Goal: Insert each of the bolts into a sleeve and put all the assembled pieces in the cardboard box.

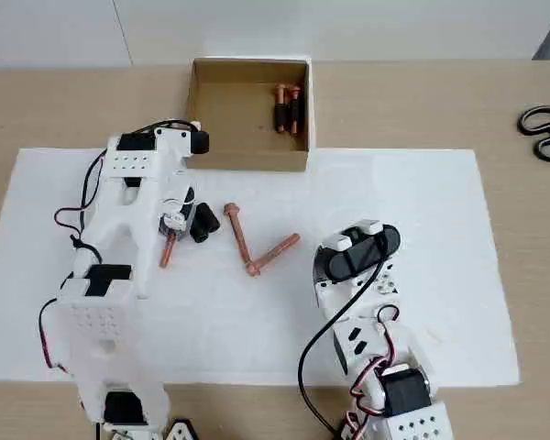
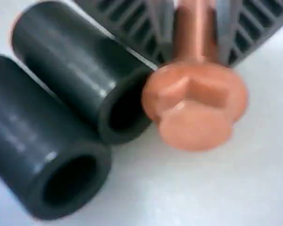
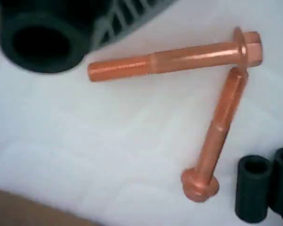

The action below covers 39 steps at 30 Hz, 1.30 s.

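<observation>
Left claw is clamping a copper bolt by its shank, with the head pointing up over the white sheet on the surface, near one of two loose sleeves. Right claw is looking closed on a third sleeve, near two loose bolts. Two assembled pieces are lying in the cardboard box. The danger is that a nudge could send those sleeves rolling, and a skewed mid-air mating is risking a drop.

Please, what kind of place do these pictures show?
Probably a robotics workbench in a lab or office: two small arms stand on a wooden table covered with a white paper sheet, with a cardboard box and scissors nearby.
</observation>
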{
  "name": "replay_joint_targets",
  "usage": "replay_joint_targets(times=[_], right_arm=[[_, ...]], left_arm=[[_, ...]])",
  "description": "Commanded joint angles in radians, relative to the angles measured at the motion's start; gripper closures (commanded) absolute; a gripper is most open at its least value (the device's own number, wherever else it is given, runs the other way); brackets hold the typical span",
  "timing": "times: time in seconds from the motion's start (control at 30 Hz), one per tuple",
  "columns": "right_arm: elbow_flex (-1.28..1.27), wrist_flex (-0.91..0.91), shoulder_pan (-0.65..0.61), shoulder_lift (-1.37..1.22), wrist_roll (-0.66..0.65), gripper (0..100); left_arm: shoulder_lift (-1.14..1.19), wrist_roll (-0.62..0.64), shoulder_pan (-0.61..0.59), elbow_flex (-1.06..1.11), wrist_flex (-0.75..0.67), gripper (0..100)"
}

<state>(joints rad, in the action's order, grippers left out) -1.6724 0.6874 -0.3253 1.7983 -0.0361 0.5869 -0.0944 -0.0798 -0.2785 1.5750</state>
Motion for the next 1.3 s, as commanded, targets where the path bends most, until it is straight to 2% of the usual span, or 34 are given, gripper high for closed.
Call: replay_joint_targets(times=[0.0,0.07,0.2,0.47,0.67,0.87,1.03,1.2,1.27], right_arm=[[0.015,-0.022,0.008,0.015,-0.003,99.5],[0.015,-0.022,0.008,0.015,-0.005,99.5],[0.015,-0.022,0.002,0.015,-0.006,99.5],[0.078,-0.067,0.001,0.016,-0.002,99.5],[0.11,-0.153,0.001,0.016,-0.002,99.5],[0.106,-0.189,0.001,0.016,-0.002,99.5],[0.109,-0.231,0.002,0.016,-0.006,99.5],[0.104,-0.236,0.002,0.016,-0.005,99.5],[0.104,-0.236,0.002,0.016,-0.003,99.5]], left_arm=[[-0.006,0.005,-0.011,-0.143,0.097,100],[-0.008,0.006,0.002,-0.251,0.186,100],[-0.106,0.009,0.025,-0.315,0.18,100],[-0.563,0.068,0.146,-0.116,0.178,100],[-0.901,0.209,0.175,0.099,0.114,99],[-1.209,0.219,0.18,0.364,-0.132,99],[-1.418,0.219,0.181,0.684,-0.348,99],[-1.654,0.226,0.187,0.909,-0.612,99],[-1.757,0.226,0.23,0.981,-0.746,99]])
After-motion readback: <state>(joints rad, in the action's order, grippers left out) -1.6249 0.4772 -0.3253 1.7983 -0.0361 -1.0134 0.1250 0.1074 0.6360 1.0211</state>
